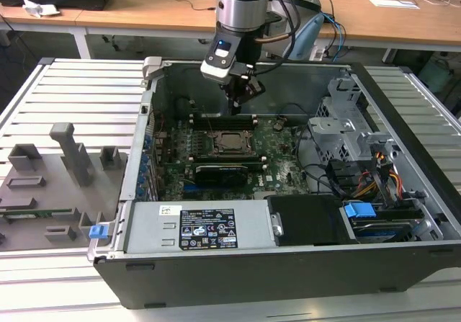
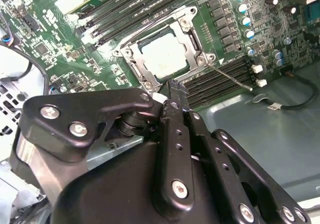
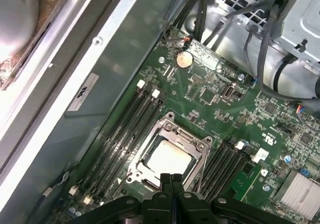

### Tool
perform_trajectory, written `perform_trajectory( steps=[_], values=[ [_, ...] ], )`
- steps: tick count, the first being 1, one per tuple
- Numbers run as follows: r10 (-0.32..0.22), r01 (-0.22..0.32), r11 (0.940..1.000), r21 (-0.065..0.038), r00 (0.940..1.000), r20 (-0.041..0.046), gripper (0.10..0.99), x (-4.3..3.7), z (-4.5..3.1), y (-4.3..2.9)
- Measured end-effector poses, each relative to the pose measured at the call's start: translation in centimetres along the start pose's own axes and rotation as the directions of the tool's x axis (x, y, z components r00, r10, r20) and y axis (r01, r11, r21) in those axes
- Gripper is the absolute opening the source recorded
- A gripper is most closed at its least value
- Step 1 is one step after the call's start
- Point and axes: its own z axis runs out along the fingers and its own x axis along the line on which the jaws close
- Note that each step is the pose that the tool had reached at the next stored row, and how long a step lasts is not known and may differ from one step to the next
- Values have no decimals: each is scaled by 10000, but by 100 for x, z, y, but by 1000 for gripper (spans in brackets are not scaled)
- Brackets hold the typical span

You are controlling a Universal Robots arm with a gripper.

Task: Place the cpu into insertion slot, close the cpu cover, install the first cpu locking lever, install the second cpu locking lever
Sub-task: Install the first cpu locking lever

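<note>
Exterior view: gripper (image 1: 235, 108) points down beside cpu (image 1: 232, 141).

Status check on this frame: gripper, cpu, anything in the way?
Gripper, jaws shut, empty, above insertion slot edge. Cpu seated, cpu cover down. One locking lever sticks out unlatched. No obstruction.

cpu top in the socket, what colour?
Pale silvery white cpu, framed by the metal cpu cover; clearest in the second wrist view.
</note>
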Motion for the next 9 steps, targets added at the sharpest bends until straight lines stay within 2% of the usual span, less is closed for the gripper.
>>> perform_trajectory(
  steps=[9],
  values=[
    [-765,765,9971,-2,9971,-21,106,0,0,0]
  ],
)
